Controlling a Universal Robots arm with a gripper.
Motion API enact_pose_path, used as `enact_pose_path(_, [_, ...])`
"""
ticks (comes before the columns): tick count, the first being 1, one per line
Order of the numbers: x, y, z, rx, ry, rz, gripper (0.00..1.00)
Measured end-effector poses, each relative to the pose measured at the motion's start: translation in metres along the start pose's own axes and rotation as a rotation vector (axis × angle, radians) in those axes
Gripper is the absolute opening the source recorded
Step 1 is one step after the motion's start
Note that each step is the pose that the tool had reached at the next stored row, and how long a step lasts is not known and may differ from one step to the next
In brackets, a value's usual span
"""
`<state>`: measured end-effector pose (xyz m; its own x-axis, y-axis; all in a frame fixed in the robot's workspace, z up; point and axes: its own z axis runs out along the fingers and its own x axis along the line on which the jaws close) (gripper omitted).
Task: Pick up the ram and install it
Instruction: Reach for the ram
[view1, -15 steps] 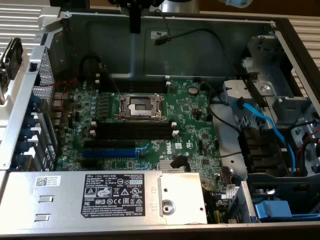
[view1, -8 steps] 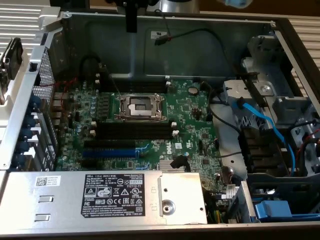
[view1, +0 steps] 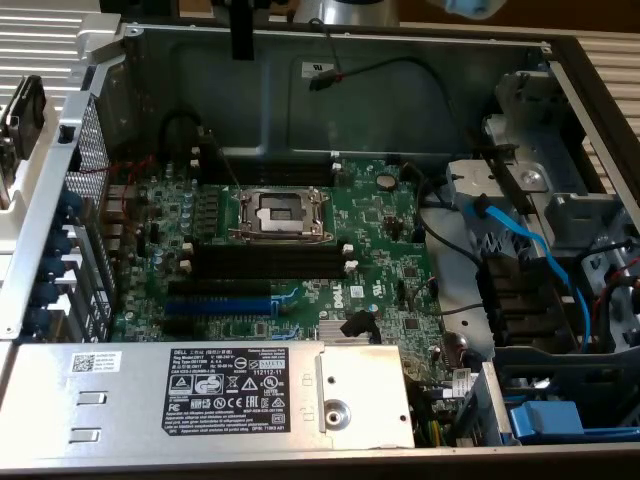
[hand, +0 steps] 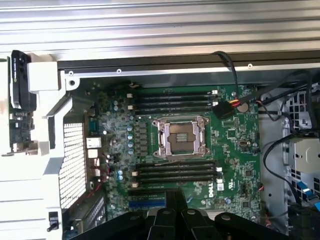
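A bulky black-cased card stands outside the case on a white holder (hand: 37, 75), beyond the case's perforated end wall. In the exterior view a dark piece at the far left (view1: 20, 110) may be that card; I cannot tell for sure. My gripper (hand: 173, 202) is shut with nothing between its fingers. It hangs high over the open computer, and its black tip (view1: 241, 40) shows above the case's far wall. On the green motherboard (view1: 390, 240) the long black slots (view1: 265, 258) (hand: 175, 172) beside the processor socket (view1: 280, 212) stand empty.
A second bank of black slots (hand: 172, 100) lies on the socket's other side. A blue expansion slot (view1: 218, 305) sits near the power supply (view1: 200, 385). Blue and black cables (view1: 520, 240) and drive bays fill the exterior view's right. A cable plug (hand: 225, 107) hangs over the board.
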<state>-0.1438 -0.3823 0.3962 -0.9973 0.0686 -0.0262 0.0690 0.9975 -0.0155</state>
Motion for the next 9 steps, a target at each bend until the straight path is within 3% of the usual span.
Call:
enact_pose_path(3, [0.007, 0.0028, -0.0018, 0.0067, -0.0011, 0.0, 0.1])
enact_pose_path(9, [0.024, 0.005, -0.0024, 0.0068, -0.0111, 0.0, 0.1])
